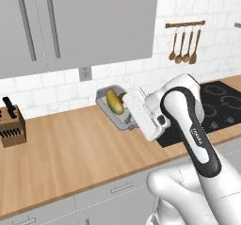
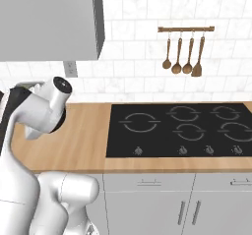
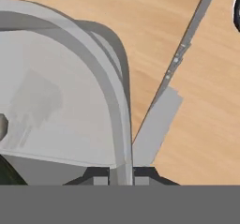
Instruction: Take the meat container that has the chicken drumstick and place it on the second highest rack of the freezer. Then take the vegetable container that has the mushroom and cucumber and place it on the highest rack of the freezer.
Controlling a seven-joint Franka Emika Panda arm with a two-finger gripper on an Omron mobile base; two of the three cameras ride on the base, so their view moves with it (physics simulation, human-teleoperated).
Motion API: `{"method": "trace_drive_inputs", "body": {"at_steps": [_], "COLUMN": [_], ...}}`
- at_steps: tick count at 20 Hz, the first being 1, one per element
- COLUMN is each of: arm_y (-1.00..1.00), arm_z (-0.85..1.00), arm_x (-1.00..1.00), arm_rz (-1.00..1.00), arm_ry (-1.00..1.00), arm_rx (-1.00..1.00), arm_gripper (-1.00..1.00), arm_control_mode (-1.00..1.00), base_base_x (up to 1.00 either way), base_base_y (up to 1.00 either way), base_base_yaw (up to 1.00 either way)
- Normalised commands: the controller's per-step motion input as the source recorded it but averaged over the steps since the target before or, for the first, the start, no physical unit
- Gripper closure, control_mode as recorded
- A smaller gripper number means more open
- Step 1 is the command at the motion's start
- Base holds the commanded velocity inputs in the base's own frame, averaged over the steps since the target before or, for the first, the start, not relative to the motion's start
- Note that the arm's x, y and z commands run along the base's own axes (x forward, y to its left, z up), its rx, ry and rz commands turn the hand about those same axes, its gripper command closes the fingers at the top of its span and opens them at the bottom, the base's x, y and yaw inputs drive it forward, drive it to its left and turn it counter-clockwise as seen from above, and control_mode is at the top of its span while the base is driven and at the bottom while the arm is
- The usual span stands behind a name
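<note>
Vegetable container (image 1: 114, 106), pincer (image 3: 122, 174) clamped on its rim, is lifted off the tabletop (image 1: 70, 148); freezer placement remains.

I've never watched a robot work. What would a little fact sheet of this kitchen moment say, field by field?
Setting: wooden counter under grey wall cabinets
Robot hand: gripper shut on the rim of the vegetable container
Container: grey tray, tilted up off the counter
Contents: yellow-green cucumber inside; mushroom hard to make out
Left of it: knife block
Right of it: black cooktop
On the wall: four wooden utensils hanging from a rail
</note>
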Motion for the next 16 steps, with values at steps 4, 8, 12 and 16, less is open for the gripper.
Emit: {"method": "trace_drive_inputs", "body": {"at_steps": [4,8,12,16], "arm_y": [-0.1,-0.02,0.03,0.01], "arm_z": [0.84,0.79,0.36,0.03], "arm_x": [-0.46,-0.36,-0.03,-0.18], "arm_rz": [0.45,0.39,0.15,0.0], "arm_ry": [0.0,0.0,0.0,-0.03], "arm_rx": [0.19,0.04,-0.02,-0.06], "arm_gripper": [1.0,1.0,1.0,1.0], "arm_control_mode": [-1.0,-1.0,-1.0,-1.0], "base_base_x": [0.0,0.0,0.0,0.0], "base_base_y": [0.0,0.0,0.0,0.0], "base_base_yaw": [0.0,0.0,0.0,0.0]}}
